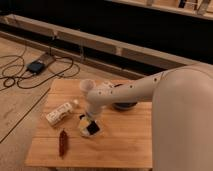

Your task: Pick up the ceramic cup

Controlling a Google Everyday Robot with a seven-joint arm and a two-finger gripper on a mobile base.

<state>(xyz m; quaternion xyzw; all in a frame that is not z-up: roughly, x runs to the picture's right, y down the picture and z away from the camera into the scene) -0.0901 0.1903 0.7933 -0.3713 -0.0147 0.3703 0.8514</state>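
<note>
Looking down on the wooden table [125,145], I find the cup [87,86] standing upright near the back edge, left of the dark bowl [125,105] and just behind the bend of the arm [130,92]. The gripper [90,126] sits low over the boards nearer the front, between the bowl and the white bottle [60,112] lying on its side. The cup is apart from it, on the far side of the wrist. I cannot tell whether the gripper is released or clenched, nor whether it touches the wood.

My judgement is that the step in hand is the approach, and the grasp is not yet made. To do it well I would raise the gripper first so the wrist clears the rim. Then I would carry it toward the cup from above rather than sweeping sideways, since a push from the arm could tip so small a thing or nudge it off the back edge. The cup widens at the rim, so I would take hold lower on the body, where it is narrower, and centre it before squeezing. The bowl lies close on the right of that path, so I would keep the wrist off it. The reddish-brown stick [63,142] at the front left is well out of the way. Once the hold feels firm I would lift straight up
</note>
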